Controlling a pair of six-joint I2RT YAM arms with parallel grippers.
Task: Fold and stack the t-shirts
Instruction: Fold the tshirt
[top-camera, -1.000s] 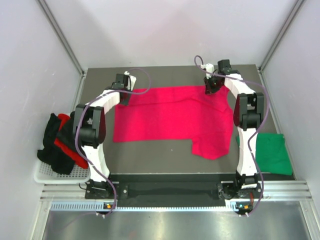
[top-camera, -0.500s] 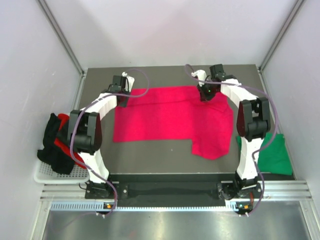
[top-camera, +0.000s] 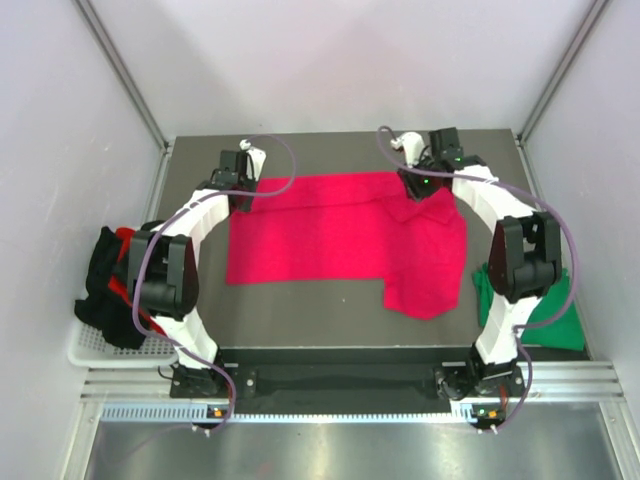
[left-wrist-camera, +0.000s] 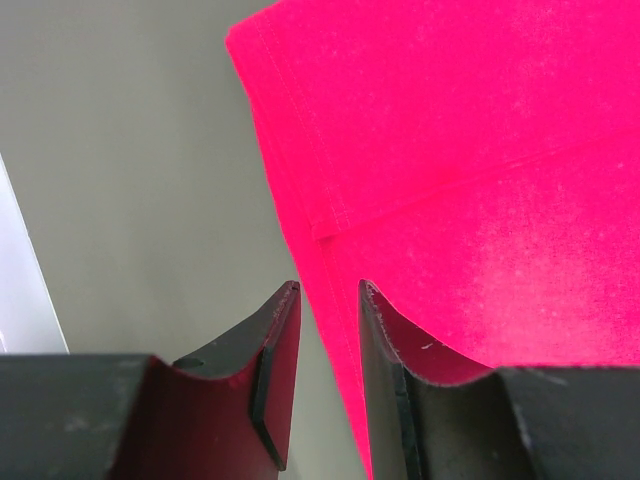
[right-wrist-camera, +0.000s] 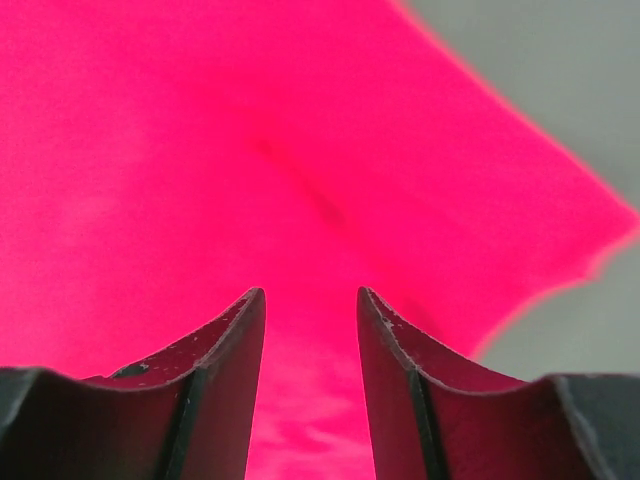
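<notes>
Top view: bright crimson-pink cloth t-shirt (top-camera: 330, 235) lies spread flat on the dark grey table (top-camera: 300, 305); long axis runs 9 to 3 o'clock, with 1 flap reaching toward 5 o'clock; left gripper (top-camera: 239, 194) sits over the shirt's far-left corner, at 10 o'clock from its middle; right gripper (top-camera: 419, 189) sits on the far edge at 1 o'clock, where the cloth is rumpled; each arm is nearest its own end of that far edge; folded dark green t-shirt (top-camera: 545, 305) lies at 3 o'clock, apart from the pink one; heap of black and red t-shirts (top-camera: 112, 285) rests in a white basket (top-camera: 85, 350) at 9 o'clock.

Left wrist view: left gripper (left-wrist-camera: 322, 385) has its jaws parted by a narrow slot only; the shirt's hemmed side edge (left-wrist-camera: 300, 180) runs from 11 o'clock straight into that slot; cloth looks flat on the table, nothing seen pinched.

Right wrist view: right gripper (right-wrist-camera: 310, 385) is slightly wider open, holding nothing; pink cloth fills most of the view, 1 crease (right-wrist-camera: 300, 185) dead ahead at 12 o'clock.

Judgement: a 2-handed pinch of the far edge, then a fold toward 6 o'clock; the left must straddle the hem.
</notes>
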